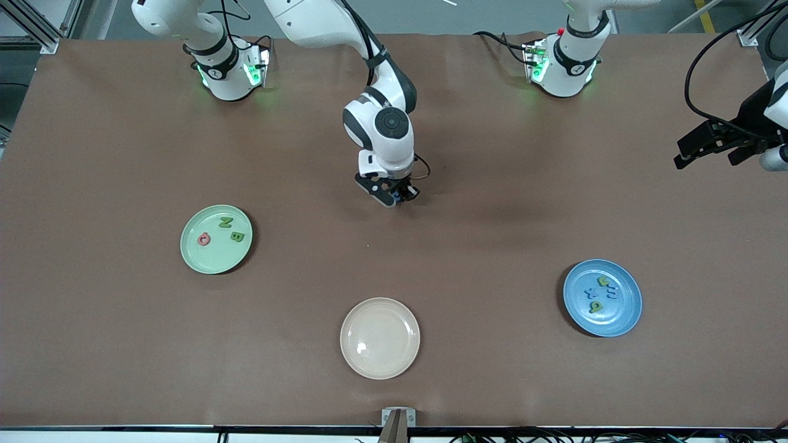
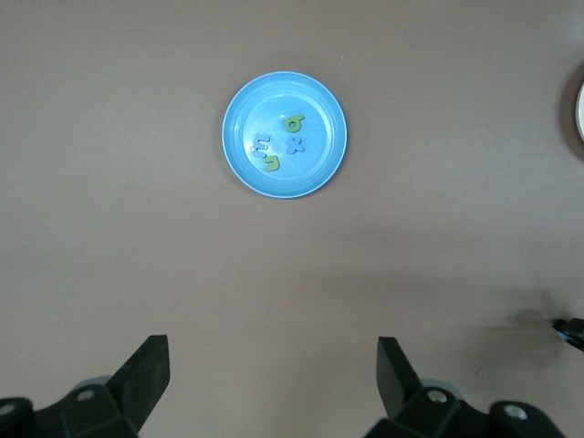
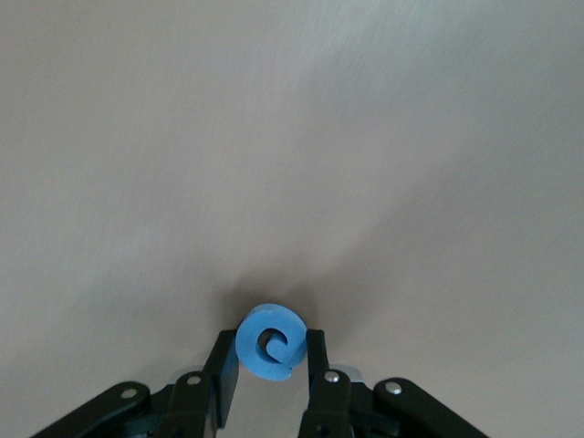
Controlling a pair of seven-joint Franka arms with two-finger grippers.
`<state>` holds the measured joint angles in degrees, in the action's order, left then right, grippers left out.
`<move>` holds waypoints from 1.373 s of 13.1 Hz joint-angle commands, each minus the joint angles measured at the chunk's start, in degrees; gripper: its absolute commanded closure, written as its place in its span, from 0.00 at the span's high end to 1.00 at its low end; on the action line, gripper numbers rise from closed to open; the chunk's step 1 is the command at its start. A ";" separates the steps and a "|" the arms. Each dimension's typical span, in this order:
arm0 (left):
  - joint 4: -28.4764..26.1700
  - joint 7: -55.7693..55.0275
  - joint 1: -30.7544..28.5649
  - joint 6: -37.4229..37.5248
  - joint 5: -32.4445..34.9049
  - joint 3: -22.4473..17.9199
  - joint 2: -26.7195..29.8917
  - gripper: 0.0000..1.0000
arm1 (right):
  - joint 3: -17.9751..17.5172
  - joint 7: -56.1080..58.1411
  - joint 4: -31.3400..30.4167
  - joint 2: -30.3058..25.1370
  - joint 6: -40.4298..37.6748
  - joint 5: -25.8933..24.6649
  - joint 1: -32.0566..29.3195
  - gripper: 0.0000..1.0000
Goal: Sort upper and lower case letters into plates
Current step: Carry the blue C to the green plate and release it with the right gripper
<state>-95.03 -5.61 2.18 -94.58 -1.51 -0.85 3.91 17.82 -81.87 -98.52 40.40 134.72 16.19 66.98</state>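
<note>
Cream plate (image 1: 380, 338) nearest; right claw (image 1: 394, 196) grips blue letter (image 3: 271, 342).

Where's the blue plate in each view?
Front view: blue plate lies on the brown table toward the left arm's end, nearer the camera than the mint green plate.
Left wrist view: blue plate sits upper middle, above the open left hand.
Right wrist view: not in it; only the right hand shut on a blue letter.
Shared landmark: the green letters on that plate.
</note>
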 commanded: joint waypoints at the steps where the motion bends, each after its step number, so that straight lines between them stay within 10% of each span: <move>1: 0.90 0.69 -0.50 -0.16 -1.04 -0.38 -0.39 1.00 | 4.31 7.73 1.31 -2.94 -9.62 -1.34 -0.53 0.00; 8: 0.99 0.60 -3.14 -0.43 -1.13 -0.47 -1.89 1.00 | 10.83 46.30 -10.71 -18.85 -15.63 -1.25 -16.32 0.00; 18: 2.22 -0.45 -2.79 -0.34 -0.95 -0.21 -2.33 1.00 | 10.22 80.18 -17.15 -13.17 -1.75 3.21 -37.01 0.00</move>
<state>-93.86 -5.75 -0.70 -95.05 -1.51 -1.06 2.22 29.32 -4.50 -115.47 25.25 130.72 16.78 31.10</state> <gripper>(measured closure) 0.000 0.652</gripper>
